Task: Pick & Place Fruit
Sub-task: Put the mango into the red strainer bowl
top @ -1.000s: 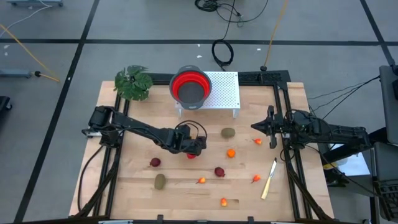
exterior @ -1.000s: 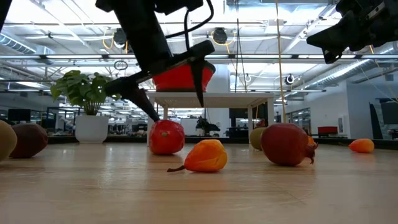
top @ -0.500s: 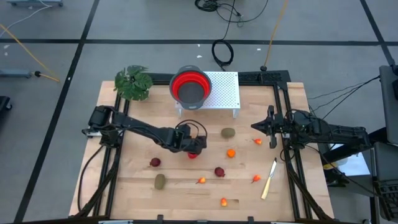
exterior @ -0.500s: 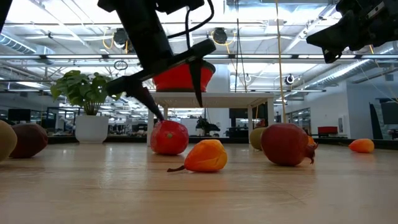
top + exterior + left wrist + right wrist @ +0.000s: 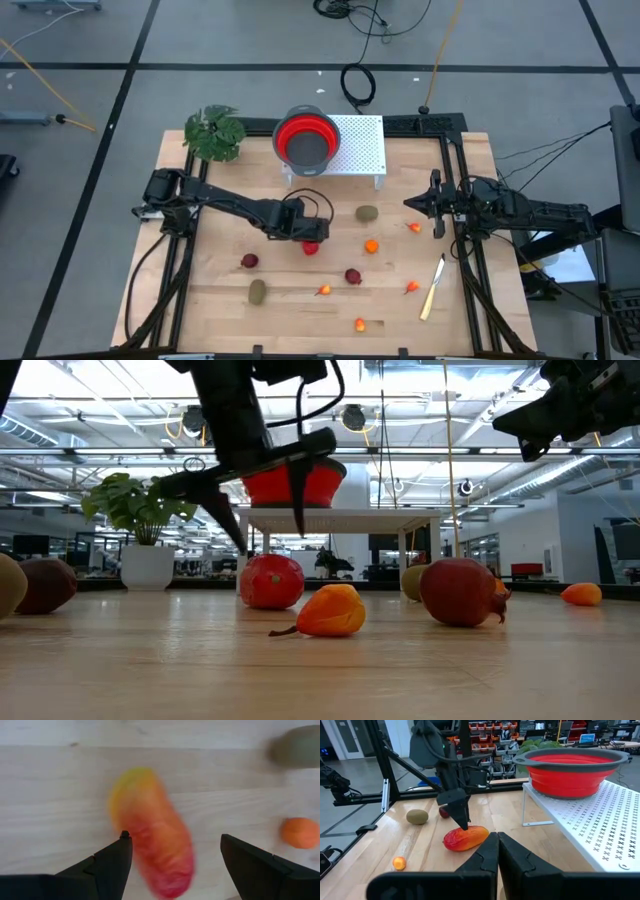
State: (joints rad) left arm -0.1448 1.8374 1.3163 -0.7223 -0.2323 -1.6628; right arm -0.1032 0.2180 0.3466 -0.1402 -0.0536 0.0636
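The longer red-orange fruit [image 5: 311, 247] [image 5: 155, 855] lies on its side on the wooden table, near the middle. My left gripper [image 5: 300, 233] [image 5: 269, 542] hangs open just above it, slanting down, with one finger on each side of the fruit [image 5: 466, 838]. Other fruit lie loose on the table: an olive oval [image 5: 367, 213], an orange round [image 5: 371, 246], two dark red rounds [image 5: 249, 261] [image 5: 353, 276], and small orange bits. My right gripper [image 5: 410, 203] [image 5: 497, 837] waits shut and level at the table's right side, holding nothing. My left gripper has one fingertip [image 5: 125, 837] right at the fruit's long side [image 5: 137, 845], coming from above at a slant; I cannot tell whether it touches. The other finger [image 5: 235, 845] stands clear of the fruit. The fruit rests on the table.
A red bowl [image 5: 306, 140] sits on a white perforated stand [image 5: 362, 150] at the table's far edge, with a leafy plant [image 5: 214, 133] to its left. A pale-handled knife [image 5: 432, 288] lies near the right edge. A second olive oval [image 5: 257, 291] lies toward the near left.
My left gripper has tipped, and its fingertips have swung a little toward the table's left edge, so more of the red-orange fruit shows from above. The gap between its fingers has narrowed slightly. The fruit stays on the table.
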